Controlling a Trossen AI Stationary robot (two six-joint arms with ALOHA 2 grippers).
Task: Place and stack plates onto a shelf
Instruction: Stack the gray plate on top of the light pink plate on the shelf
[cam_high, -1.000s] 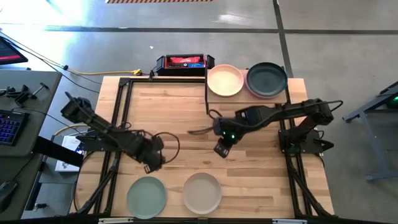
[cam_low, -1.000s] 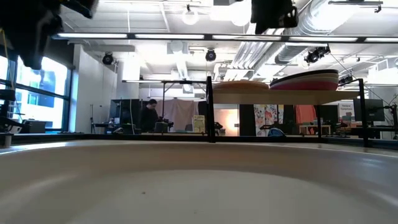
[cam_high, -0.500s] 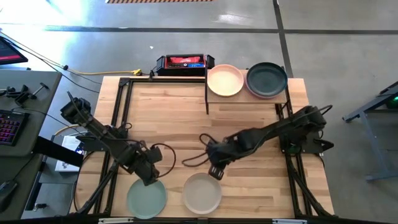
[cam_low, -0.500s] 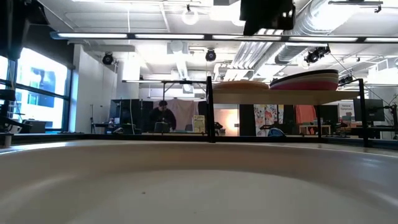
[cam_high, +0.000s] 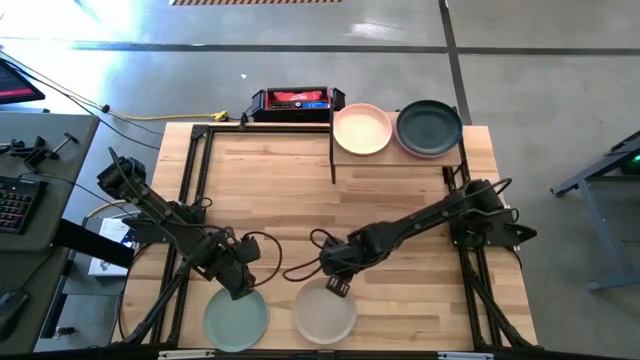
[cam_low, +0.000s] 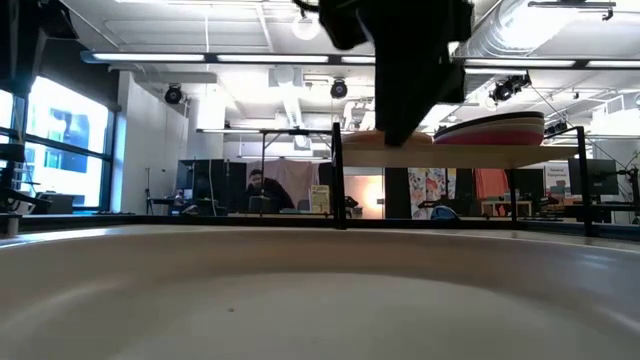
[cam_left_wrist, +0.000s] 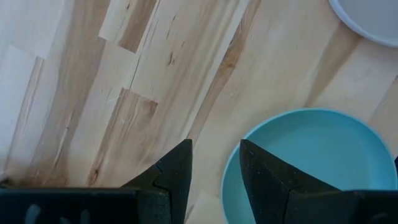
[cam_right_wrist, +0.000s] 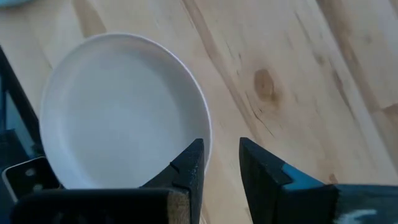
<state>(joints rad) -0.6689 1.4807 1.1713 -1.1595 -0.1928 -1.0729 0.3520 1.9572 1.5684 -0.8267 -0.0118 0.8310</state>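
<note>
Both arms are down at the table's near edge, each lined up on a plate. The right claw (cam_high: 336, 287), its two dark fingers (cam_right_wrist: 189, 165) parted to a narrow slot and holding nothing, sits over the far rim of the round, shallow white-grey matte plate (cam_high: 325, 310), the rim lying just at the slot. The left claw (cam_high: 240, 289), also empty and parted by a narrow gap, hangs at the far rim of the round sage green matte plate (cam_high: 236, 317), one finger (cam_left_wrist: 264, 177) over the plate, the other over bare wood.

To do this well, each claw probably needs the rim squarely between its fingers before closing, one finger inside the dish, one outside, going low enough to bite the lip without scraping the light plank table (cam_high: 270, 190).

The small raised light-wood shelf with thin black posts (cam_high: 455, 155) stands at the far right corner, well apart, with a peach plate (cam_high: 361, 129) and a charcoal plate (cam_high: 429, 128) topping two stacks. A level carry and a gentle set-down would likely keep those stacks from shifting.
</note>
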